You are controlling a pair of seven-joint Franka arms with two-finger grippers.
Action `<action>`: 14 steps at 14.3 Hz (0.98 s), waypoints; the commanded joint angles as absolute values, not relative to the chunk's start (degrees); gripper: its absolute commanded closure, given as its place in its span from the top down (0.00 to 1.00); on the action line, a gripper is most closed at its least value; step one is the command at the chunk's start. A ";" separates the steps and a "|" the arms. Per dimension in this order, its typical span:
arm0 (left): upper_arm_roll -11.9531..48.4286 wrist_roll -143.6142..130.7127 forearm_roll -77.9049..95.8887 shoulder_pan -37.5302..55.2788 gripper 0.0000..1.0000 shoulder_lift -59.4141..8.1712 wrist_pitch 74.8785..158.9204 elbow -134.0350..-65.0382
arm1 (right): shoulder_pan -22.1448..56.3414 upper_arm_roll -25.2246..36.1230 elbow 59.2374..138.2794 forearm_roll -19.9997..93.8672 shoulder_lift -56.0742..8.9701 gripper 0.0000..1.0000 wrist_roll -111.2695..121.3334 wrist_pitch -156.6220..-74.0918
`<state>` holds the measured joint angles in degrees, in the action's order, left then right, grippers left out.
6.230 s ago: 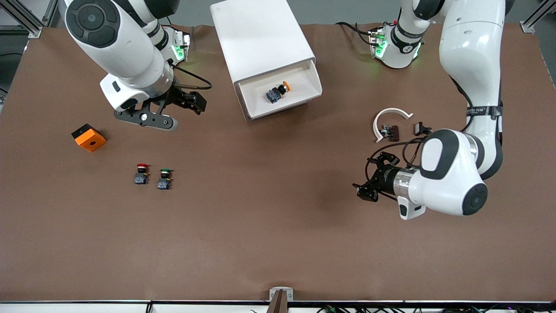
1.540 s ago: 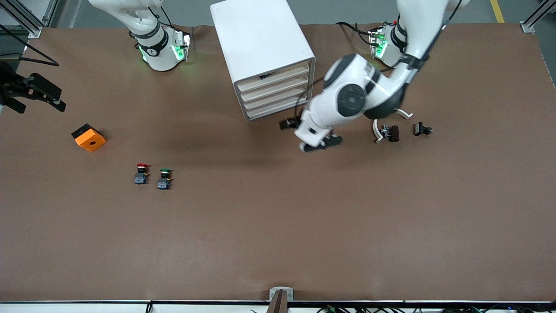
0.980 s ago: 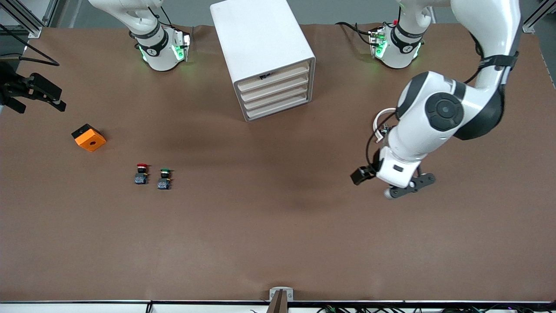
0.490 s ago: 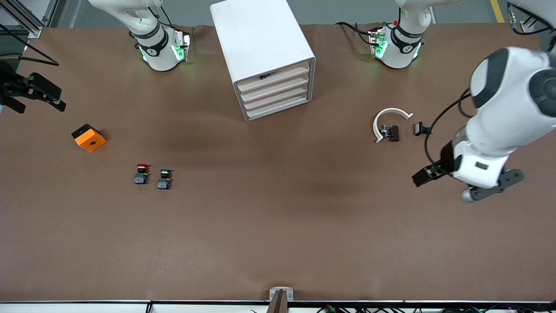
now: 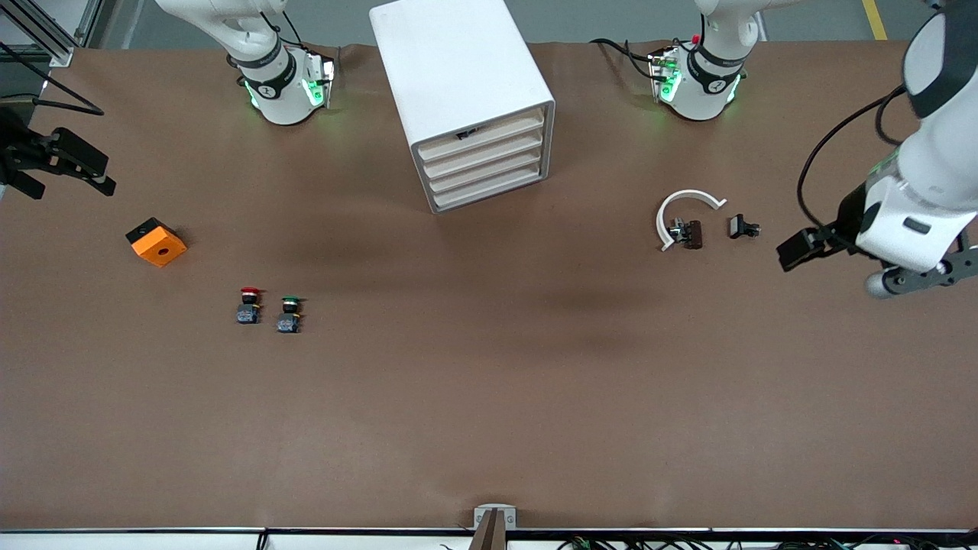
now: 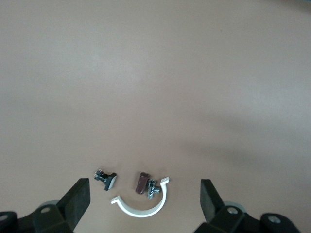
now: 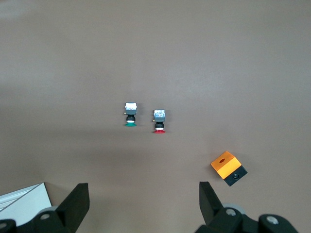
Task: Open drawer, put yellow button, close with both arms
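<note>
The drawer (image 5: 480, 132) is shut flush in the cabinet (image 5: 458, 84); the yellow button cannot be seen. The task looks finished. The left gripper (image 6: 145, 200) and right gripper (image 7: 144, 198), spread wide and empty, are held over the table's ends.

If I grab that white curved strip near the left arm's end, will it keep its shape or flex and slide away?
The white curved strip is a thin open arc, so it probably flexes if squeezed across its ends. It looks small and light, lying flat on the brown table, so a push would likely slide or spin it. A small dark part lies inside its curve and may get dragged along.
</note>
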<state>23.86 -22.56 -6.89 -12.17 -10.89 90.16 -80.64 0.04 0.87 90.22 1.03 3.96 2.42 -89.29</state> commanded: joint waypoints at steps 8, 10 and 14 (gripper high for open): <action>-0.79 -3.43 1.32 3.34 1.00 2.55 89.20 -92.46 | -0.35 0.44 89.21 0.53 4.04 1.00 2.72 -88.86; -0.97 -0.72 1.14 3.16 1.00 3.42 89.47 -94.73 | -0.35 0.44 89.21 0.53 4.04 1.00 2.72 -88.86; 0.00 -0.53 -0.44 3.34 1.00 3.87 90.17 -94.92 | -0.35 0.44 89.21 0.53 4.04 1.00 2.72 -88.77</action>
